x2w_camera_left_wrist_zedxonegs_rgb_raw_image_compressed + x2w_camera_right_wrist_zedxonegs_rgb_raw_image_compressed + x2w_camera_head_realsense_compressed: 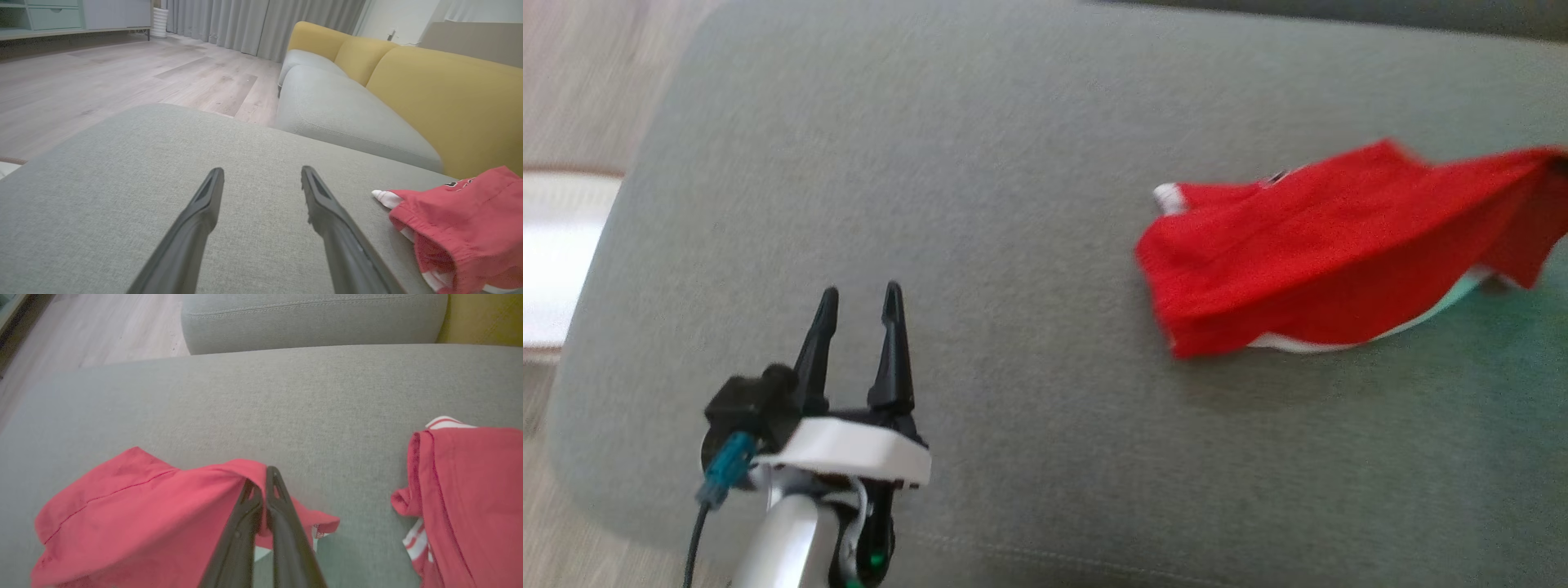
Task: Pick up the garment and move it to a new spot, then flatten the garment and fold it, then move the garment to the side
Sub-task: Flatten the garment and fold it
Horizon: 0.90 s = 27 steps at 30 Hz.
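The garment is red with white trim and lies bunched on the right of the grey cushion, one corner lifted toward the right edge of the head view. In the right wrist view my right gripper is shut on a fold of the garment, and a separate folded red garment lies at the right. My left gripper stands open over bare cushion at the lower left, well away from the cloth. Its two fingers are spread in the left wrist view, with the garment to their right.
A second grey seat cushion and yellow backrests lie beyond. Wooden floor stretches to the left, with curtains and a low cabinet at the back. The cushion's left edge drops to the floor near a pale rug.
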### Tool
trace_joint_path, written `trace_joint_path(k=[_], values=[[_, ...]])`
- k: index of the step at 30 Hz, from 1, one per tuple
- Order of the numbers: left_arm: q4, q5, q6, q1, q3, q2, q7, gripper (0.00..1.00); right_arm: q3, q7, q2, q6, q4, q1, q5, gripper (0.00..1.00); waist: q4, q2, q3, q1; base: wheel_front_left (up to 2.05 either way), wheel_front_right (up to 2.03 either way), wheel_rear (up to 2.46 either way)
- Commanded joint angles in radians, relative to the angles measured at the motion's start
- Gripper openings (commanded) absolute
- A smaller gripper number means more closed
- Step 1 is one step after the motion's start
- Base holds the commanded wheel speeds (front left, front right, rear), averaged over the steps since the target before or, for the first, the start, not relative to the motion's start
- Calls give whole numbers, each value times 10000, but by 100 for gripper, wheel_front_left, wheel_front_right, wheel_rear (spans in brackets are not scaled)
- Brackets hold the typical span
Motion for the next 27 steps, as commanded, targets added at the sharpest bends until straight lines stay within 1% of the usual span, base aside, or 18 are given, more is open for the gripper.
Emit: trace_joint_path(k=[1, 4, 5, 6, 7, 10, 12, 14, 17, 20, 22, 24, 27], values=[[-348, -104, 88, -475, 229, 13, -122, 100, -142, -204, -176, -7, 264, -673, -321, 0, 594, 0, 648, -1, 0, 0, 0], [-390, -152, 166, -695, 78, 13, -122, 100, -559, -890, -137, -7, 1989, -1468, -1109, 0, 829, 0, 935, -1, 0, 0, 0], [-393, -160, 186, -742, 56, 13, -122, 100, -719, -1159, -55, -7, 2532, -1677, -1336, 19, 856, 0, 960, -1, 0, 0, 0], [-386, -159, 206, -769, 40, 13, -122, 100, -883, -1455, 45, -7, 3021, -1866, -1546, 94, 868, 0, 956, -1, 0, 0, 0], [-370, -143, 229, -787, 31, 13, -122, 100, -965, -1768, 141, -7, 3427, -2032, -1723, 100, 863, 0, 912, -1, 0, 0, 0], [-289, -66, 210, -785, 53, 13, -122, 100, -795, -2676, 512, -7, 4159, -2361, -1904, 100, 656, 0, 608, -1, 0, 0, 0], [-188, -5, 132, -739, 100, 13, -122, 100, -291, -3357, 696, -7, 4112, -2366, -2037, 100, 397, 0, 268, -1, 0, 0, 0], [-94, 42, 35, -674, 193, 13, -122, 100, 203, -4070, 878, -7, 3809, -2338, -1947, 100, 51, 0, -56, -1, 0, 0, 0], [60, 96, -108, -556, 361, 13, -122, 100, 1285, -5051, 1091, -7, 2843, -2052, -1541, 100, -586, 0, -574, -1, 0, 0, 0], [179, 160, -242, -521, 466, 23, -122, 100, 1925, -6158, 1003, -7, 1685, -1461, -1360, 100, -1185, 0, -1029, -1, 0, 0, 0], [262, 161, -316, -536, 493, 87, -121, 100, 2054, -6908, 1023, -7, 910, -933, -1335, 100, -1551, 0, -1289, -1, 0, 0, 0], [317, 125, -386, -582, 457, 183, 90, 100, 2113, -7501, 1066, -7, 205, -265, -1562, 100, -1860, 0, -1516, -1, 0, 0, 0], [207, -26, -390, -589, 460, 282, 654, 100, 1757, -8335, 1410, -7, -762, 903, -1923, 100, -2257, 0, -1757, -1, 0, 0, 0]])
